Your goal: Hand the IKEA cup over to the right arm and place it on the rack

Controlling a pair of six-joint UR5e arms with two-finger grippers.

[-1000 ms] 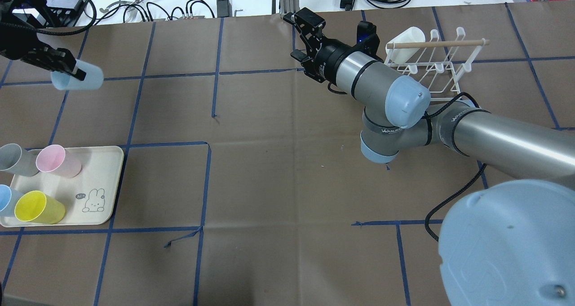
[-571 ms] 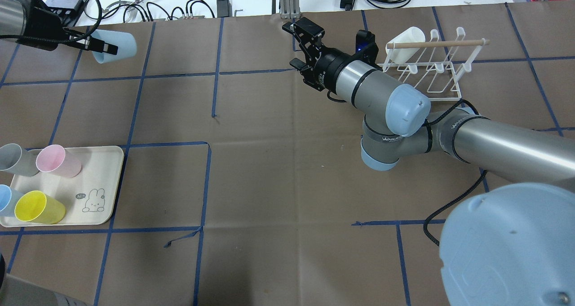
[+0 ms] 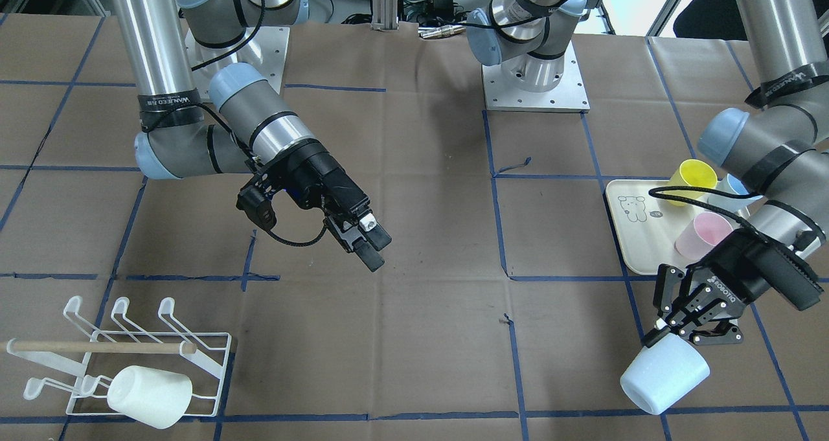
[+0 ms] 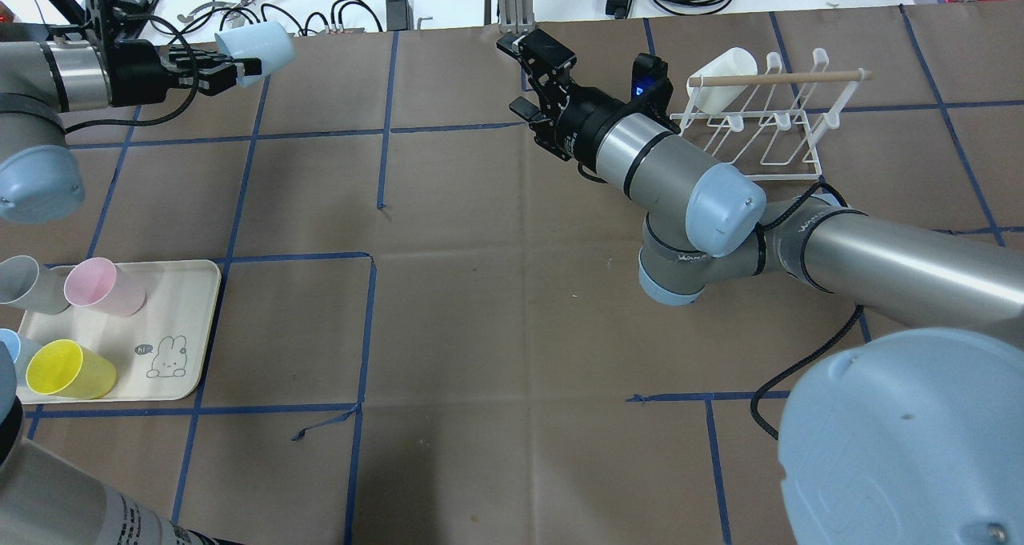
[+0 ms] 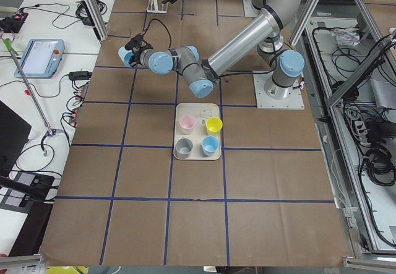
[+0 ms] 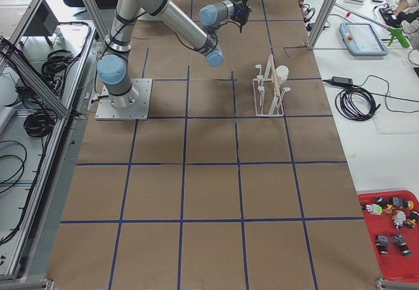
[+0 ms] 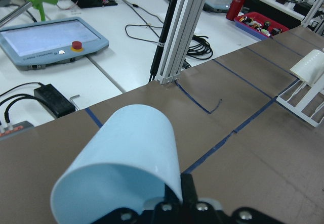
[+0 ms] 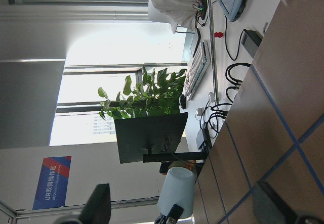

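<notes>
My left gripper (image 4: 238, 66) is shut on the rim of a pale blue cup (image 4: 256, 46) and holds it on its side above the table's far left. In the front view this gripper (image 3: 667, 334) and the cup (image 3: 664, 373) are at the lower right. The left wrist view shows the cup (image 7: 121, 168) close up. My right gripper (image 4: 524, 77) is open and empty at the far centre, left of the white wire rack (image 4: 788, 141). It points toward the cup (image 8: 177, 191), still far from it. The rack (image 3: 207, 344) holds a white cup (image 4: 724, 69).
A cream tray (image 4: 180, 329) at the near left holds pink (image 4: 104, 286), yellow (image 4: 68, 369), grey (image 4: 28, 282) and blue (image 4: 8, 349) cups. Cables and devices lie on the white bench beyond the far edge. Brown paper with blue tape lines covers the table.
My left arm has swung the blue cup away from me and to the right, toward the far edge. My right gripper has shifted slightly left and stays open.
</notes>
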